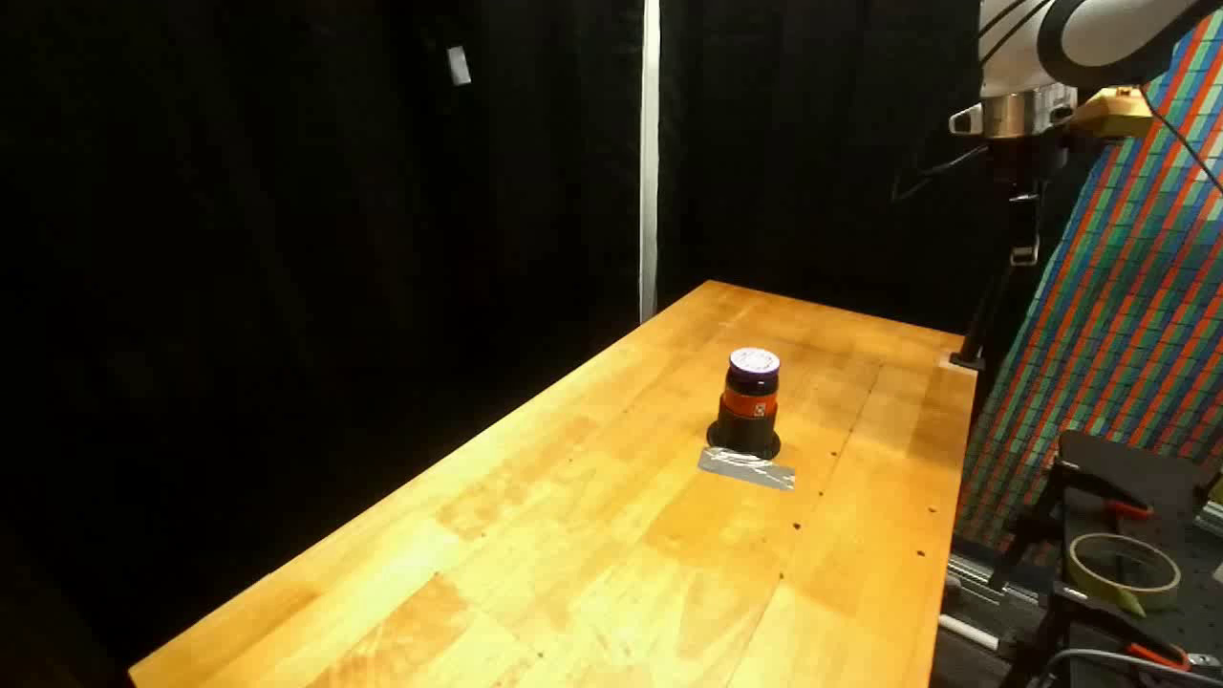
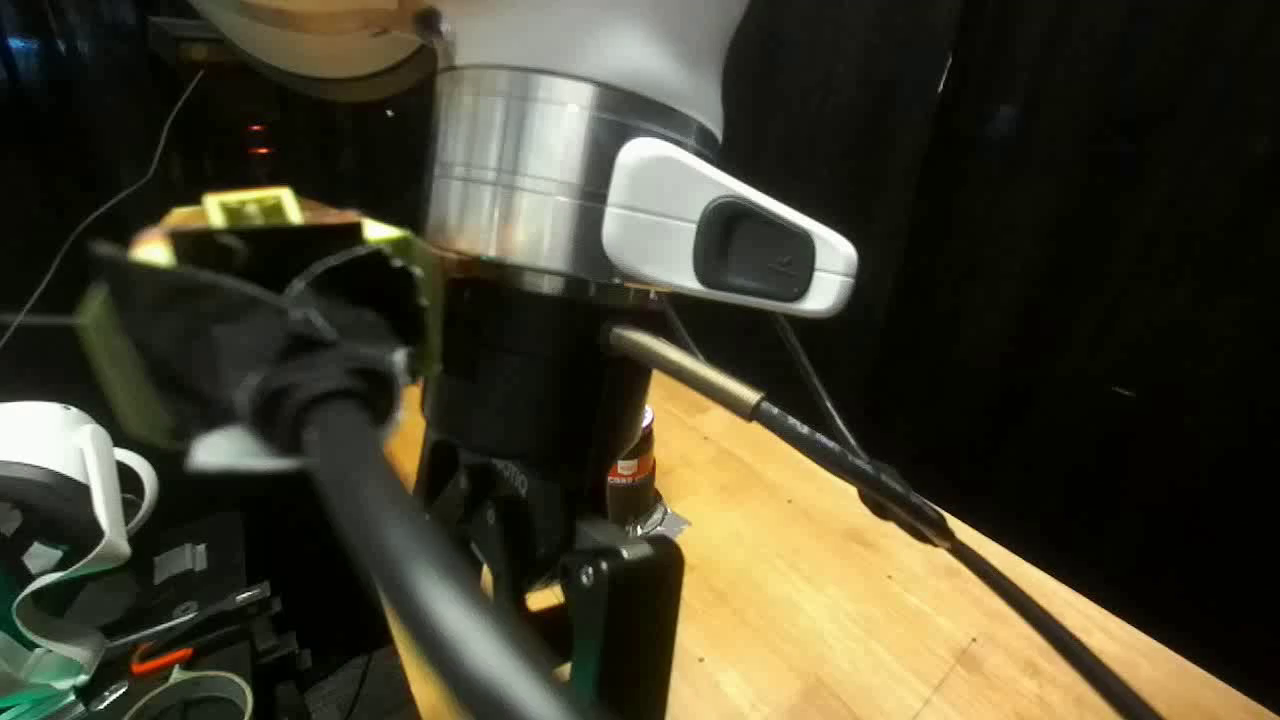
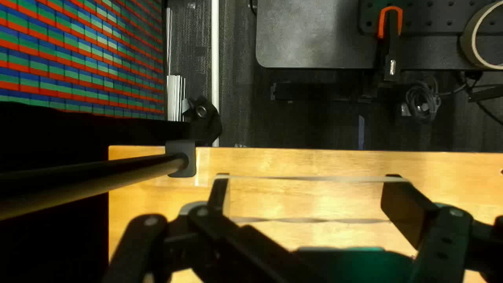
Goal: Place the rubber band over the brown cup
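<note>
In an exterior view, right of centre, the cup (image 1: 750,405) is dark brown, orange-red round the middle, pale on top; table (image 1: 573,545) honey-yellow patchwork; curtain (image 1: 334,239), upper left, black; sheet (image 1: 1113,311), far right, striped orange, green and blue; low in the wrist view, rubber band (image 3: 334,179) pale grey-beige, tool (image 3: 308,196) black

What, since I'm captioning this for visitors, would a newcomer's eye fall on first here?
Probably the pale rubber band, stretched in two strands across the open tool in the wrist view. The brown cup, partly orange-red, likely comes next: it stands upright on the wooden table in both exterior views. The multicoloured patterned surface at the wrist view's upper left also stands out.
</note>
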You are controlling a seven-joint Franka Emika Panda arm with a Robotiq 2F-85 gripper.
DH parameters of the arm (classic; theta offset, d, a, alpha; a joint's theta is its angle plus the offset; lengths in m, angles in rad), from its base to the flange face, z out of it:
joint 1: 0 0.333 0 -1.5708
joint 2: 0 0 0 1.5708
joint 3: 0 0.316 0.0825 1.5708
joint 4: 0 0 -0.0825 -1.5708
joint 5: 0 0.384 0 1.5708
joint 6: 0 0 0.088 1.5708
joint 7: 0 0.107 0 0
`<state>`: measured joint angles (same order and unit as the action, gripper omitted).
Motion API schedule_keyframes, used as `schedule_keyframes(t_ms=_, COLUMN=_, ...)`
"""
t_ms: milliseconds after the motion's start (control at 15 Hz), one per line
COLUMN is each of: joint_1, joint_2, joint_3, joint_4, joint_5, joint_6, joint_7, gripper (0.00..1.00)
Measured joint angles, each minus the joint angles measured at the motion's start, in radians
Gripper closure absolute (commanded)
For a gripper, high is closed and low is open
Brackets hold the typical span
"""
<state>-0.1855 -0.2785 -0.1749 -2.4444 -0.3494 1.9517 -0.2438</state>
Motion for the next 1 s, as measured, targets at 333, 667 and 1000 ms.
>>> schedule_keyframes(t_ms=333, joint_1=0.000, joint_2=-0.001, joint_3=0.000, joint_4=0.007, joint_5=0.000, joint_6=0.000, joint_7=0.000, gripper=0.00)
schedule_keyframes(t_ms=667, joint_1=0.003, joint_2=0.002, joint_3=0.001, joint_4=0.005, joint_5=0.001, joint_6=-0.002, joint_7=0.000, gripper=0.00)
schedule_keyframes(t_ms=1000, joint_1=0.103, joint_2=0.102, joint_3=0.044, joint_4=0.087, joint_5=0.163, joint_6=0.007, joint_7=-0.027, gripper=0.00)
